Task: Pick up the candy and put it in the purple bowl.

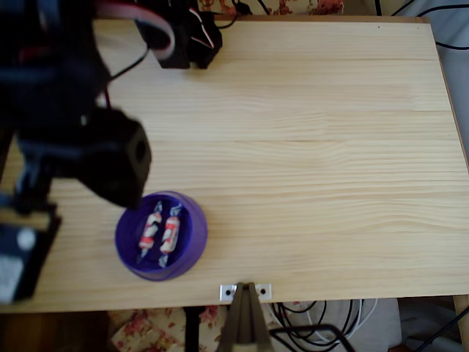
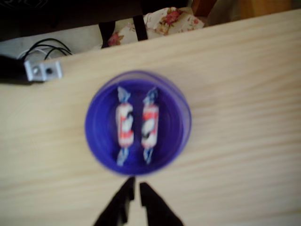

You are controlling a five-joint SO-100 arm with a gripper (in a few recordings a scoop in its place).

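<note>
Wrist view: my pincer (image 2: 137, 187) hangs at 6 o'clock of purple bowl (image 2: 96, 141), fingertips nearly together, gripping nothing. Two candies lie side by side inside bowl: candy (image 2: 149, 125) on right, second candy (image 2: 124, 123) on left, apart. Bowl rests on pale wooden table (image 2: 235, 94).

Bowl (image 2: 96, 141): translucent purple. Two candies (image 2: 124, 125) (image 2: 149, 125): red-white middles, blue-white ends. Table (image 1: 308, 147): pale wood grain. Gripper (image 2: 136, 190): black.
</note>
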